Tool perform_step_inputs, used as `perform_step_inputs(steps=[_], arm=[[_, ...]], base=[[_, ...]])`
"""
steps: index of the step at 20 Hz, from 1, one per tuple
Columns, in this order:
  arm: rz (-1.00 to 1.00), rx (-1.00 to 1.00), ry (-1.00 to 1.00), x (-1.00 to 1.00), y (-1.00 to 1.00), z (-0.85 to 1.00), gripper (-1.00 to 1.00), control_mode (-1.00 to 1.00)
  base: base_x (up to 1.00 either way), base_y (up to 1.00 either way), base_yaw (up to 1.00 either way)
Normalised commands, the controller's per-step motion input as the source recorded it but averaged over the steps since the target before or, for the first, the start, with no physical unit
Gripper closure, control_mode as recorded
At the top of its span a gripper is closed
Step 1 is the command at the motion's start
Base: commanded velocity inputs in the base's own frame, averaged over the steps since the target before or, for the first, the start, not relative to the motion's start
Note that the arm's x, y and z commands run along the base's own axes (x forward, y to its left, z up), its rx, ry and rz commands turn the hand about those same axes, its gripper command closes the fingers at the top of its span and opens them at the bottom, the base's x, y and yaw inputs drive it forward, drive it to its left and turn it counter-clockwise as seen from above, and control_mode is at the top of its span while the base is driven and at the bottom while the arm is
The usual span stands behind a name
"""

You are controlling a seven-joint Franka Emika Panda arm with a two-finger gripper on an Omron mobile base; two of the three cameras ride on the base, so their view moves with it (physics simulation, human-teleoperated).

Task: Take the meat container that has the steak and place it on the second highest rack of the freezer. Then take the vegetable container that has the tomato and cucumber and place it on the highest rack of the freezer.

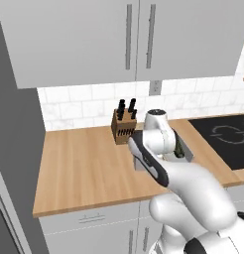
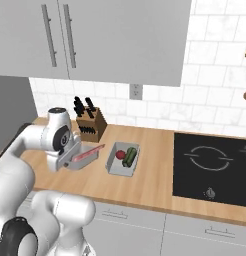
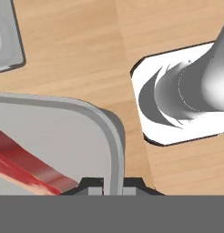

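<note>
A white robot arm is reaching over a wooden counter [image 2: 155,175] in a rendered kitchen. Its gripper [image 3: 111,184] is pinching the rim of the meat container [image 2: 84,159], a shallow grey tray; in the hand view the two dark fingertips [image 3: 93,184] are sitting tight on either side of the tray wall, so the hand is narrow and clamped on that edge. The steak [image 2: 86,153], a long flat red slab, is lying inside the tray and showing at its lower left in the hand view.

In the right base view the tray is sitting just in front of a knife block [image 2: 90,126]. Just beside it on the right is the vegetable container [image 2: 123,160], holding the tomato [image 2: 120,154] and the cucumber [image 2: 129,157].

The step in hand appears to be lifting the meat tray. Gripping by one rim means the far side will likely want to sag, so a slow, level, straight-up lift seems wise, lest the slab slide.

Upper cabinets [image 2: 110,35] are hanging well above the counter, leaving room to rise. The knife block behind and the vegetable container alongside are the close edges to avoid. A tall grey panel [image 1: 15,149] at the far left of the left base view may be the freezer; that cannot be confirmed.
</note>
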Motion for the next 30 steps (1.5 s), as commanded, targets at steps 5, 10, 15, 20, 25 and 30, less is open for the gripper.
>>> perform_step_inputs(steps=[5, 10, 15, 20, 25, 30], arm=[[0.00, 0.00, 0.01, 0.00, -0.56, 0.28, 1.00, -1.00], [0.00, -0.02, -0.02, 0.00, -0.28, 0.42, 1.00, -1.00], [0.04, -0.04, -0.06, -0.01, -0.02, 0.50, 1.00, -1.00], [0.20, -0.02, -0.25, -0.40, -0.18, 0.40, 1.00, -1.00], [0.17, 0.00, -0.36, -0.30, -0.01, 0.28, 1.00, -1.00], [0.03, 0.00, -0.15, -0.25, -0.03, 0.24, 1.00, -1.00]], base=[[0.00, 0.00, 0.00], [0.00, 0.00, 0.00], [0.00, 0.00, 0.00], [0.00, 0.00, 0.00], [0.00, 0.00, 0.00], [0.00, 0.00, 0.00]])
